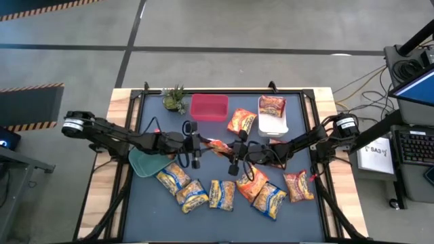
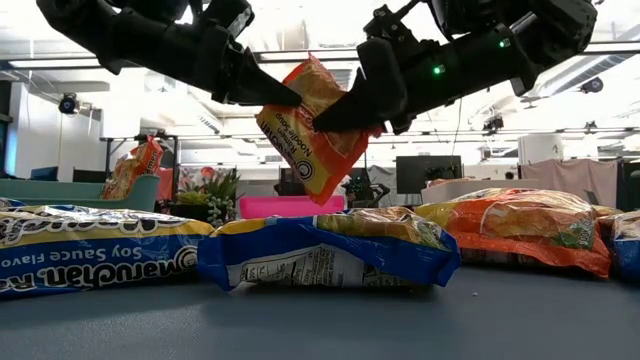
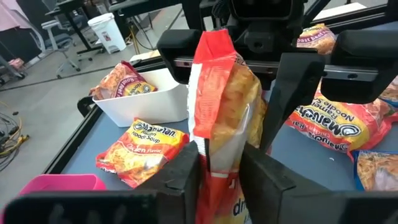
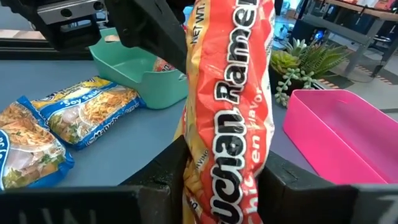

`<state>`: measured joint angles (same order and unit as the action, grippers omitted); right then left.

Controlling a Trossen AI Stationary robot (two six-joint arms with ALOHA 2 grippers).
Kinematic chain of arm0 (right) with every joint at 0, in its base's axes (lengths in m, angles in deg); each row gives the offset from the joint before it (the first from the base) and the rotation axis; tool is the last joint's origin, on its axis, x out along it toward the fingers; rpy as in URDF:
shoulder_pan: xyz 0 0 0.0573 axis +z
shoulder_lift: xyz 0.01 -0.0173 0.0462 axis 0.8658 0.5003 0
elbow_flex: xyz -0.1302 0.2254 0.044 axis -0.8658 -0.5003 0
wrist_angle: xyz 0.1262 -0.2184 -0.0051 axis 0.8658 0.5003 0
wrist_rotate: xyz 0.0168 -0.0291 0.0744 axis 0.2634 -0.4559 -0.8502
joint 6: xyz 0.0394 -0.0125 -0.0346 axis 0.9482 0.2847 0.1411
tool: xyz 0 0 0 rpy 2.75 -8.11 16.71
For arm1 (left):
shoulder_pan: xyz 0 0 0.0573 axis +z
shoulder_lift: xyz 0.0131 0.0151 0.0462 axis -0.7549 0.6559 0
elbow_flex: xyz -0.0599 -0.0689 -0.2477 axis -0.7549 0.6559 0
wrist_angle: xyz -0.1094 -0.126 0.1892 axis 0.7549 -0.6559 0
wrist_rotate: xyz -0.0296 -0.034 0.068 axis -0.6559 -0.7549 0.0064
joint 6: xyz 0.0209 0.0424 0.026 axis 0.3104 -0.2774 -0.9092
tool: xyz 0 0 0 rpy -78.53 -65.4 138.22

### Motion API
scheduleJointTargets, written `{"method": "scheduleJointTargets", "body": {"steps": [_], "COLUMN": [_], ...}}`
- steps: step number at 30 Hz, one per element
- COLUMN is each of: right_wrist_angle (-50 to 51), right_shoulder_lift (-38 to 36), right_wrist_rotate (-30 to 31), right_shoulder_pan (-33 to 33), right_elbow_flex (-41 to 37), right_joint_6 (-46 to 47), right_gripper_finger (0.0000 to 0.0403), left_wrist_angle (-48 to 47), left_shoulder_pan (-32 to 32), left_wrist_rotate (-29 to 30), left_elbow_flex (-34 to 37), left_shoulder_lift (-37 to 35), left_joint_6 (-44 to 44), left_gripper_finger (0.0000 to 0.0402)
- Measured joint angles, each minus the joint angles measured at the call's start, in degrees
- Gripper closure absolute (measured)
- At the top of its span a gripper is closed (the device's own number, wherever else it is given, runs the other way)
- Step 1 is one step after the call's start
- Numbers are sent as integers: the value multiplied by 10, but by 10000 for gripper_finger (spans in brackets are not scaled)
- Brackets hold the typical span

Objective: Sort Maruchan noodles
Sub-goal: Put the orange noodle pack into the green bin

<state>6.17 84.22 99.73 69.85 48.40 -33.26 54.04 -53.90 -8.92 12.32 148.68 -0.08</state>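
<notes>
Looking from above, both grippers are meeting mid-table on one orange packet (image 1: 218,146). Low view: left gripper (image 2: 285,97) and right gripper (image 2: 335,118) are both pinching it midair. Wrist views agree. If both keep pulling, it's probably tearing or slipping.

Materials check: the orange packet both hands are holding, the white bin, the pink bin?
Orange packet: thin printed plastic film, glossy; it creases and crinkles between the left hand and the right hand. White bin: looks like rigid moulded plastic, smooth, semi-matte, with even walls. Pink bin: likely the same, with an opaque matte finish and rounded edges.
</notes>
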Motion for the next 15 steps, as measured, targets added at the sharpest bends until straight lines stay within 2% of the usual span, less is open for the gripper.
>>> {"method": "scheduleJointTargets", "body": {"steps": [6, 15], "right_wrist_angle": [-1, 22], "right_shoulder_lift": [0, -30], "right_wrist_rotate": [-2, -42], "right_shoulder_pan": [0, 0], "right_elbow_flex": [0, 0], "right_joint_6": [19, 67], "right_gripper_finger": [248, 154], "left_wrist_angle": [0, 3], "left_shoulder_pan": [0, -2], "left_wrist_rotate": [-1, 1], "left_elbow_flex": [0, -1], "left_shoulder_lift": [0, -4], "left_joint_6": [0, 2], "left_gripper_finger": [344, 350]}}
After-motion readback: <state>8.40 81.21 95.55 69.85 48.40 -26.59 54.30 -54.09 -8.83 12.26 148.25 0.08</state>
